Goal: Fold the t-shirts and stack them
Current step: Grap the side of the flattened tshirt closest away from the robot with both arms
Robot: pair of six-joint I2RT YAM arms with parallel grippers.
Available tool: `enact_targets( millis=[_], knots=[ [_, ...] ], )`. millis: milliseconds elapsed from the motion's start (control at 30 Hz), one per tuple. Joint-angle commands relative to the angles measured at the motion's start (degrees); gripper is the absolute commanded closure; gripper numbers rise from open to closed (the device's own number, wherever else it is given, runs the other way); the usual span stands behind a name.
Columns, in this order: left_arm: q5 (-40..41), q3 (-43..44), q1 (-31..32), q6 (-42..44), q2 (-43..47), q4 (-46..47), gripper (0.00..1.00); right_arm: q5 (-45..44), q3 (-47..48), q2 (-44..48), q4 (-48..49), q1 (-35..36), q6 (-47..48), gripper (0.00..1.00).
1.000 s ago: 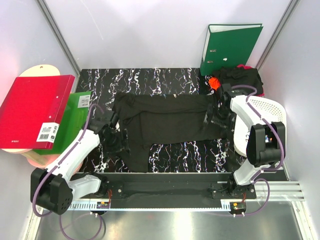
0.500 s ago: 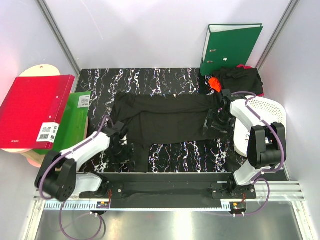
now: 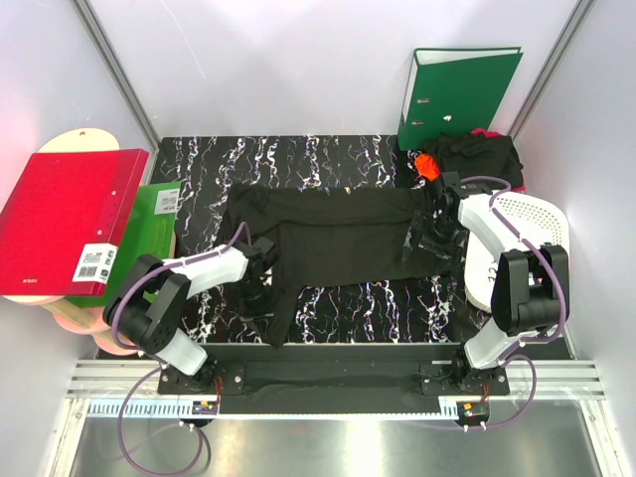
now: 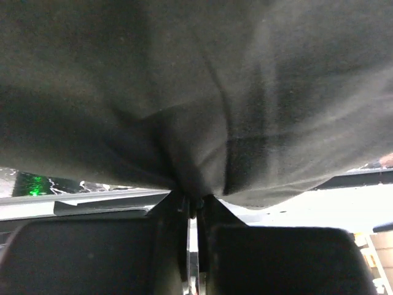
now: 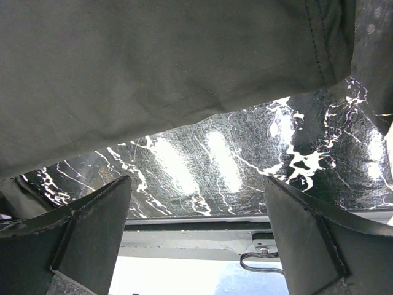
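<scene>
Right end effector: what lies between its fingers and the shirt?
Only bare marbled table, in the right wrist view; the shirt edge lies beyond the open right end effector.

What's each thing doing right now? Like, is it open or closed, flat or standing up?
black t-shirt, spread out, near edge pinched.
left gripper, shut on the black t-shirt.
right gripper, open, holding nothing.
green binder, closed, standing upright.
red binder, closed, lying down.
</scene>
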State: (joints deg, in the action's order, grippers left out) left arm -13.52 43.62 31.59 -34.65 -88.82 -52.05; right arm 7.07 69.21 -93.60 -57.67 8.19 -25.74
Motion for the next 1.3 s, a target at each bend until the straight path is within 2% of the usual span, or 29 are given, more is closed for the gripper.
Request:
enact_targets(
  millis=[0,133,233,367,567,700,800,933,1100,1267],
  knots=[
    [2.09,2.52,0.31,-0.32,3.10,-1.99,1.00,1.19,2.24,0.70,0.54,-0.45,0.86,0.04],
    [6.29,6.12,0.31,-2.17,8.47,-7.44,1.00,1.28,2.68,-0.96,0.80,-0.36,1.30,0.04],
    [10.95,14.35,0.22,-3.22,10.59,-12.01,1.00,1.19,3.65,-1.76,0.80,-0.36,1.74,0.04],
    [16.59,23.67,-0.13,-3.14,8.84,-16.14,1.00,0.75,5.32,-2.81,0.63,-0.36,2.36,0.04],
    [19.84,32.84,-2.76,-0.33,-1.52,-15.98,1.00,1.01,7.87,-4.39,0.72,-0.45,2.71,0.04],
    [19.76,39.51,-7.32,1.34,-10.30,-15.89,1.00,0.40,8.92,-4.92,0.37,-0.54,3.41,0.04],
    [18.00,46.98,-10.49,2.48,-15.66,-16.50,1.00,-2.58,9.63,-5.27,-1.21,-0.80,3.24,0.04],
    [17.39,58.57,-11.56,5.38,-21.92,-21.24,1.00,-8.37,10.07,-6.68,-5.43,-3.95,0.43,0.05],
    [16.07,60.01,-11.91,6.35,-23.51,-22.22,1.00,-0.85,2.43,-5.72,-1.75,-11.87,-5.28,0.10],
    [14.66,56.94,-11.99,6.97,-22.98,-21.95,1.00,-0.13,1.19,-8.08,-0.16,-13.37,-6.61,0.12]
  ],
)
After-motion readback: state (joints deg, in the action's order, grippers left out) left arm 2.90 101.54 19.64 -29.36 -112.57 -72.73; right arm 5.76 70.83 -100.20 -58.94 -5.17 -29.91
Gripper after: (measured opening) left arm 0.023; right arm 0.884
